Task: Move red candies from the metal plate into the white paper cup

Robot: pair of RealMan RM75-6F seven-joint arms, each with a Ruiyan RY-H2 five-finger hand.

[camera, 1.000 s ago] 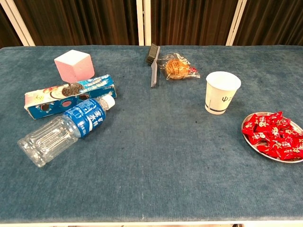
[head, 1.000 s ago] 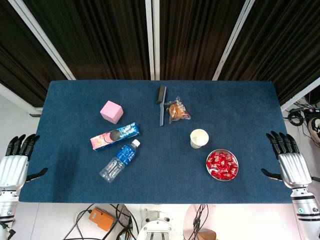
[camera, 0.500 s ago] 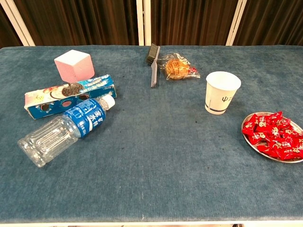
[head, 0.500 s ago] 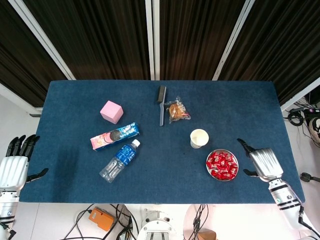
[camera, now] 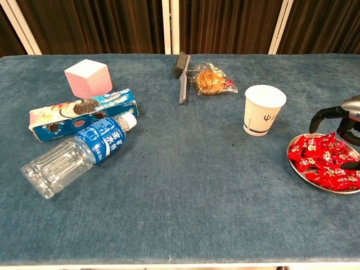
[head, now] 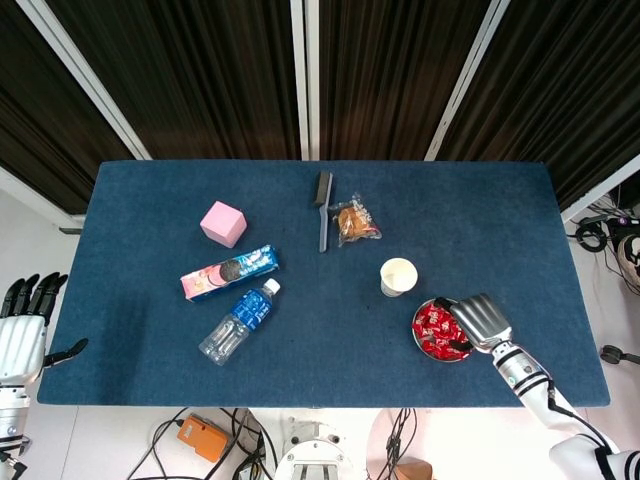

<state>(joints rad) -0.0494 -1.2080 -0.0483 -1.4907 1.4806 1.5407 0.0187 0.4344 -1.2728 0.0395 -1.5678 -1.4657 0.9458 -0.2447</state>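
Observation:
Red wrapped candies (head: pixel 433 329) (camera: pixel 322 162) fill the round metal plate (head: pixel 418 341) (camera: pixel 302 173) near the table's front right. The white paper cup (head: pixel 398 276) (camera: pixel 263 109) stands upright just behind and to the left of it. My right hand (head: pixel 478 318) (camera: pixel 344 117) hovers over the plate's right side, dark fingers apart and curved down toward the candies, holding nothing. My left hand (head: pixel 20 326) hangs off the table's left edge with fingers spread and shows only in the head view.
A pink cube (head: pixel 223 223), a cookie box (head: pixel 229 272) and a lying water bottle (head: pixel 238 321) occupy the left half. A black brush (head: pixel 322 210) and a bagged snack (head: pixel 355 222) lie behind the cup.
My right hand has swung in from beyond the table's right edge and now sits over the plate. My left hand has barely moved at the left edge.

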